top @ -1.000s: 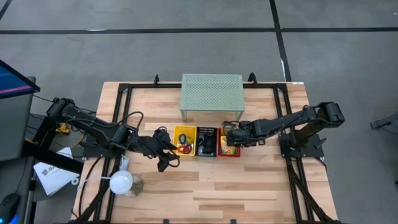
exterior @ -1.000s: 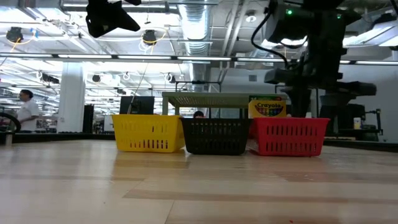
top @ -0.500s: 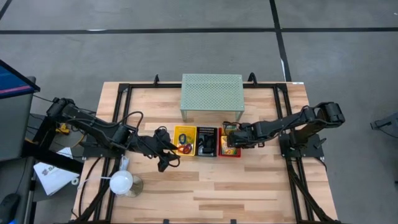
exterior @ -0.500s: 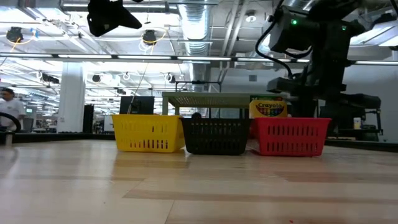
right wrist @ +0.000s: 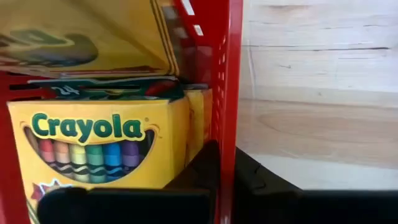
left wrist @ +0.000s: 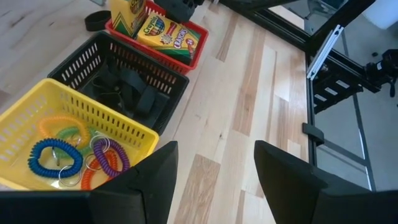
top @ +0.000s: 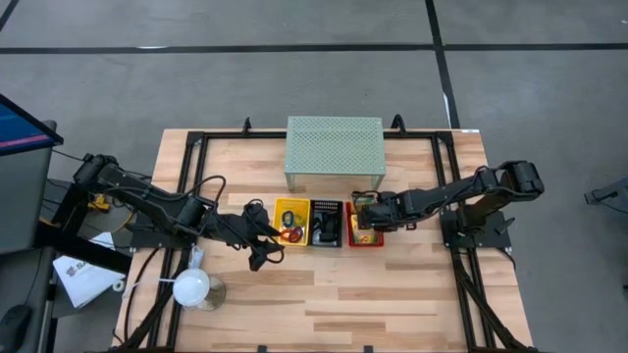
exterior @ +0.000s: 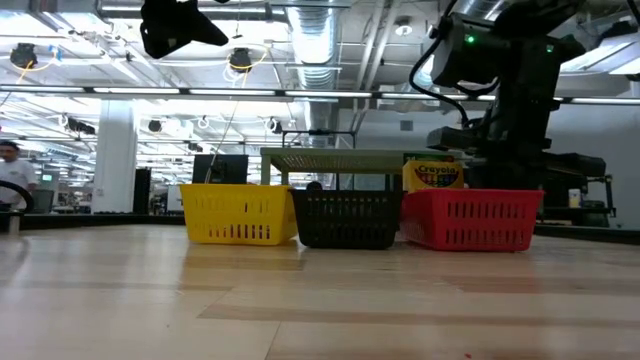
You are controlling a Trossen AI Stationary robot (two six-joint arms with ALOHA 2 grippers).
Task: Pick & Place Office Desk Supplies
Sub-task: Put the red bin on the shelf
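Step in hand: your right pincer (top: 359, 220) sits at the red basket (exterior: 470, 220), fingers closed on that basket's wall — in the right wrist view one dark finger lies inside beside the crayon box (right wrist: 99, 149) and one outside. It reads as a grip on the basket, not on a supply.
Basket pose: in the low view the red basket looks level, sitting flat on the tabletop (top: 392, 294).
Left pincer: your left pincer (left wrist: 211, 180) hovers just beside the yellow basket (top: 290, 222), fingers apart, holding nothing.
Supplies: the coloured ring bands (left wrist: 74, 158) lie in the yellow basket; black clips (left wrist: 134, 93) fill the black basket (top: 327, 223); the crayon boxes stand in the red one.
Next move: you'll likely want to shift the red basket — keep the move slow and level so the boxes don't tip out.
Surface: pale wood planks on a black frame, with a pale green mesh shelf (top: 335, 147) behind the baskets and a white lamp-like object (top: 192, 287) near the left front edge.
Room: an open workshop hall with ceiling ducts and lights; a person (exterior: 10, 172) shows far off at the low view's left edge.
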